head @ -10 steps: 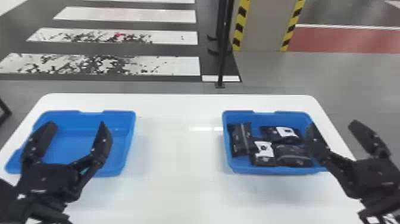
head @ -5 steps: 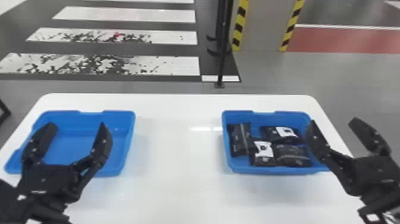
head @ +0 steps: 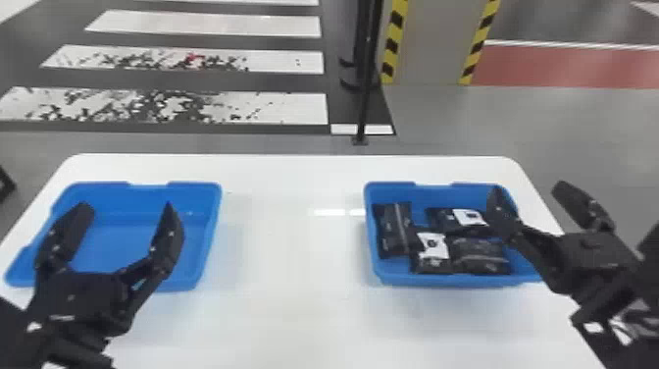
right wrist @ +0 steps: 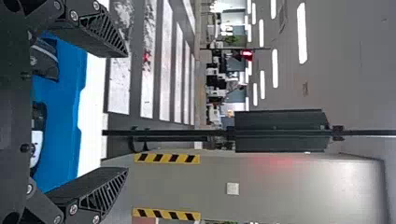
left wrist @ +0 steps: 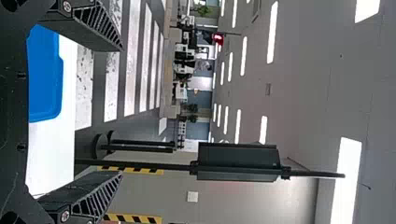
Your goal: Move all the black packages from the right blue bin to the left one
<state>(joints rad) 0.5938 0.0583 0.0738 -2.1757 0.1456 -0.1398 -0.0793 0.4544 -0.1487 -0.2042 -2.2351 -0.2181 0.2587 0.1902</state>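
Black packages [head: 393,229] inside the right blue bin [head: 441,280], left claw [head: 127,208] and right claw [head: 528,189] both spread apart.

"How many blue bins [head: 152,194]?"
"Two, left and right of frame."
"Black packages [head: 394,230]?"
"Four, lower right."
"Grippers [head: 127,208]?"
"Two, lower left and lower right."
"White tables [head: 294,294]?"
"One, lower centre."

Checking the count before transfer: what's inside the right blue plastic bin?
Four black packages, two showing white labels, lie in the bin. The black right gripper covers part of its right side; anything behind that can't be seen.
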